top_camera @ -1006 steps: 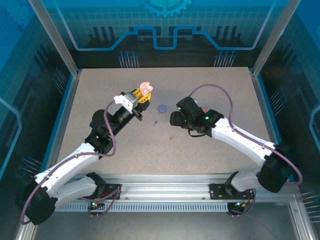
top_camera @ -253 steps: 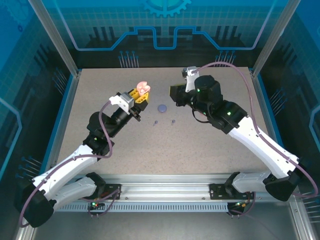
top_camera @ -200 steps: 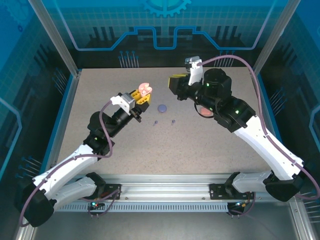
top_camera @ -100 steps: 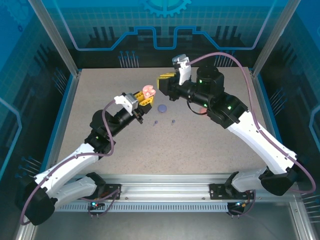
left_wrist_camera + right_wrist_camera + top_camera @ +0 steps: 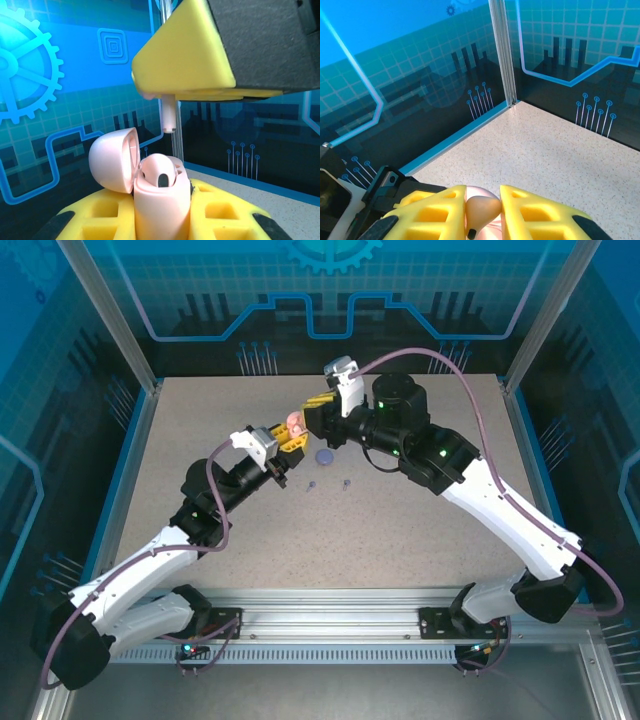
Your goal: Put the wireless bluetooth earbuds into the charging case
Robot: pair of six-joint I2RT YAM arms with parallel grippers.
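My left gripper [image 5: 289,437] is shut on a pale pink charging case [image 5: 294,422], held upright above the table with its lid swung open. In the left wrist view the case [image 5: 161,205] stands between the yellow fingers, lid [image 5: 113,159] tipped to the left, and one pink earbud [image 5: 159,172] sits in it. My right gripper [image 5: 318,406] hangs just above the case, shut on a salmon-pink earbud [image 5: 482,209]. That earbud's stem [image 5: 169,114] points down over the case's open mouth, a short gap above it. Two tiny purple earbuds [image 5: 311,485] [image 5: 346,482] lie on the table.
A small round purple case [image 5: 324,455] lies on the speckled table [image 5: 420,530] just below the two grippers. Blue printed walls with metal corner posts [image 5: 501,50] close in the back and sides. The left arm's yellow fingers sit close under my right gripper.
My right gripper has swung left across the back of the table, carrying the earbud, and now hovers over the open case. The left gripper and case have barely moved.
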